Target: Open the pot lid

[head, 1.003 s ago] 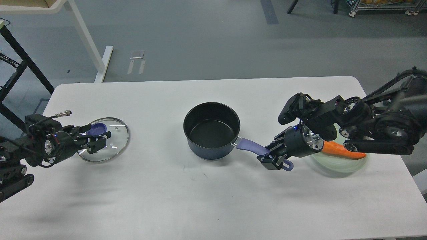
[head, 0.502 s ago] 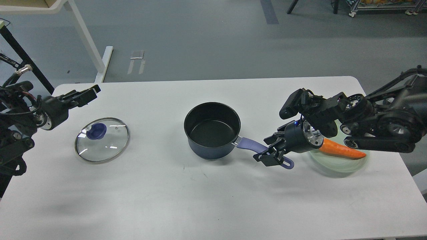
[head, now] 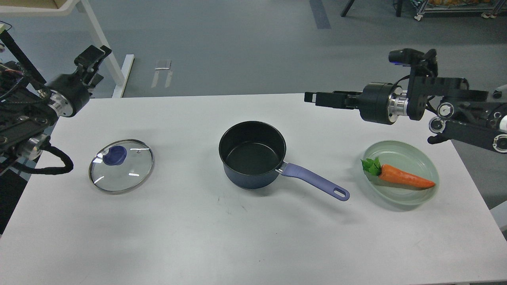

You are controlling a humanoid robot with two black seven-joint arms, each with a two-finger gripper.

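Note:
The dark pot [head: 251, 156] stands uncovered at the table's middle, its purple handle [head: 315, 183] pointing to the front right. The glass lid [head: 121, 165] with a blue knob [head: 115, 155] lies flat on the table at the left. My left gripper [head: 94, 54] is raised beyond the table's back left corner, far from the lid, open and empty. My right gripper [head: 313, 97] hovers above the back right of the table and holds nothing. I see it side-on, so its fingers cannot be told apart.
A pale green plate [head: 425, 158] with an orange carrot [head: 402, 178] sits on the table to the right of the pot handle. A white table leg [head: 103, 47] stands on the floor behind the left gripper.
My left gripper let go of the lid's knob and rose back to the left. My right gripper let go of the pot handle and lifted up and back. Pot and lid stayed put.

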